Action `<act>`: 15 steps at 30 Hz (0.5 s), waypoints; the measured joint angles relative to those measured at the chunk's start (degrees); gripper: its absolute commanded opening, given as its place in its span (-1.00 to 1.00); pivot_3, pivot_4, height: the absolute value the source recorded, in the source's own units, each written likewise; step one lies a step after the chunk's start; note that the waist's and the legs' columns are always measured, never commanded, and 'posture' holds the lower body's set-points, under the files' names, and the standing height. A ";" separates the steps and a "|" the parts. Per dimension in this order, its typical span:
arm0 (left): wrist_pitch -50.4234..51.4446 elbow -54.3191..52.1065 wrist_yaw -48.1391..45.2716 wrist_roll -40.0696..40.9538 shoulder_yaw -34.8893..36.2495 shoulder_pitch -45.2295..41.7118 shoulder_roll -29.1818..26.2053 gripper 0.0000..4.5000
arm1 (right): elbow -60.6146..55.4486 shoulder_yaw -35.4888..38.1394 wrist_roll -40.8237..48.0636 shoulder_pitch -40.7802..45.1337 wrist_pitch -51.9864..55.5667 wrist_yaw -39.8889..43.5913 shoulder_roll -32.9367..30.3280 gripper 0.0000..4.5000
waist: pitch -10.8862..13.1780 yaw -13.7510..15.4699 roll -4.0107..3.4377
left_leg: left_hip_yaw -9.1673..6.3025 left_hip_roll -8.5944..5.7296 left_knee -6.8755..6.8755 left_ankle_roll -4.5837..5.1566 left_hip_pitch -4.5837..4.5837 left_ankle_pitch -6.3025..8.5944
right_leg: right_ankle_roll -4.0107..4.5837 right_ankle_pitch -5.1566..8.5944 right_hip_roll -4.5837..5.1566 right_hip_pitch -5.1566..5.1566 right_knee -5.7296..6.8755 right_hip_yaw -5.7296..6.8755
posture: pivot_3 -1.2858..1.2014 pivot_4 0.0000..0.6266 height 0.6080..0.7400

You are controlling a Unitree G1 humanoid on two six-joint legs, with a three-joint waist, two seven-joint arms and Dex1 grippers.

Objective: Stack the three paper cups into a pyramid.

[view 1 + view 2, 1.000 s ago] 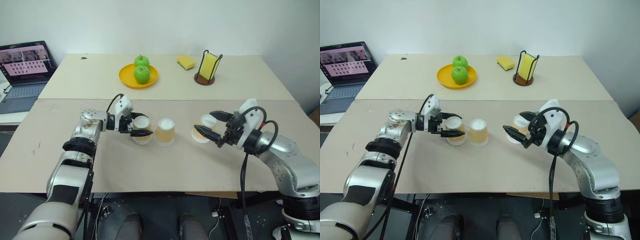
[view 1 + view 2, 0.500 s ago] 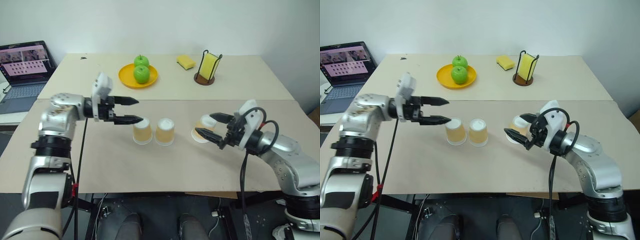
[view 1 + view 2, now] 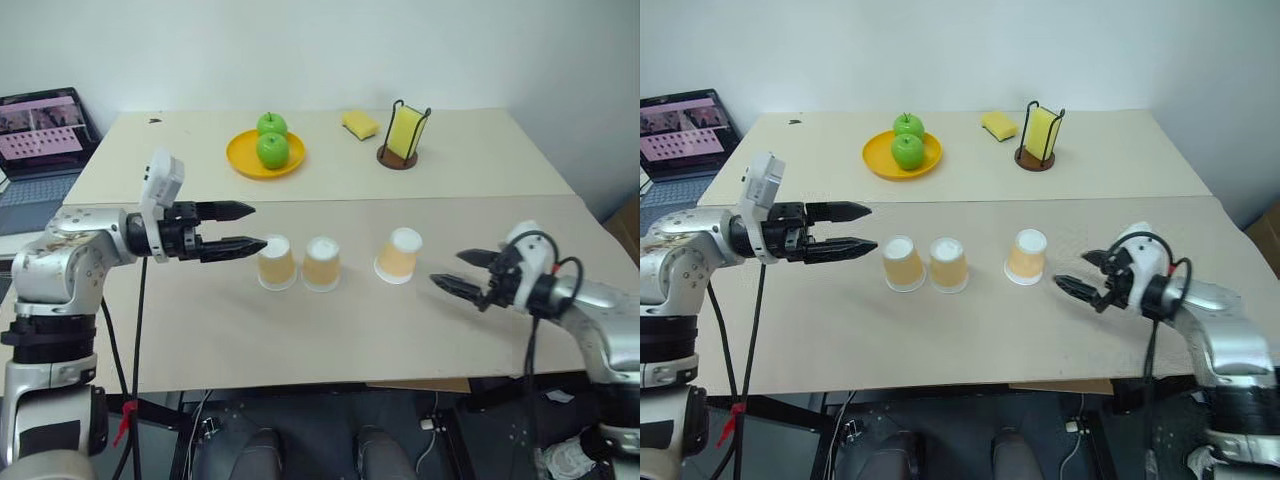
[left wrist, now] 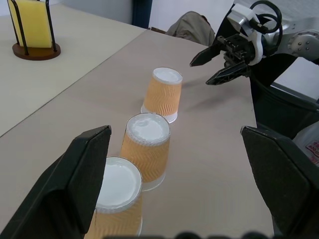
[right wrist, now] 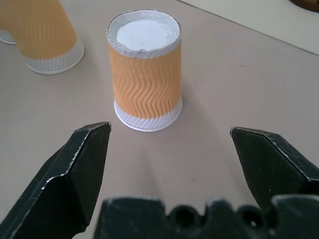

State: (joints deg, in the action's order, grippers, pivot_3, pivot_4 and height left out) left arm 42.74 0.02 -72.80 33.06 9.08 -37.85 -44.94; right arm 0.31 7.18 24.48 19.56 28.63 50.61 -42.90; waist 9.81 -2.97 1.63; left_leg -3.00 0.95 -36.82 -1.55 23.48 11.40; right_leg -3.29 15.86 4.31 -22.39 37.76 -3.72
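Cups [image 3: 323,264] stand upturned in a row mid-table: two just beside each other at left, a third [image 3: 399,256] apart at right. Both grippers, left [image 3: 244,227] and right [image 3: 452,274], hang spread and empty. Judged stage: base pair set; next, grasp the third and centre it atop. Sides are rippled tan-orange paper, tapered, with white bases and rims.
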 measured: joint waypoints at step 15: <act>-5.34 -4.34 1.57 0.08 1.01 10.83 -2.92 0.97 | 18.32 -5.52 -4.33 14.05 -7.51 4.50 7.03 1.00 | 0.04 0.62 -0.04 | 0.01 -0.03 0.00 0.00 0.04 0.00 | 0.01 0.00 0.06 0.00 -0.05 0.02 | 0.03 -0.52 0.88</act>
State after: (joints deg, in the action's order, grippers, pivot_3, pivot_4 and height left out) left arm 37.40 -4.32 -71.23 33.14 10.09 -27.02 -47.86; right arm 18.63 1.66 20.15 33.61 21.11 55.11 -35.87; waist 9.86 -2.34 1.58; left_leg -2.99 0.91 -36.81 -1.55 23.52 11.40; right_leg -3.28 15.86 4.37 -22.39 37.71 -3.70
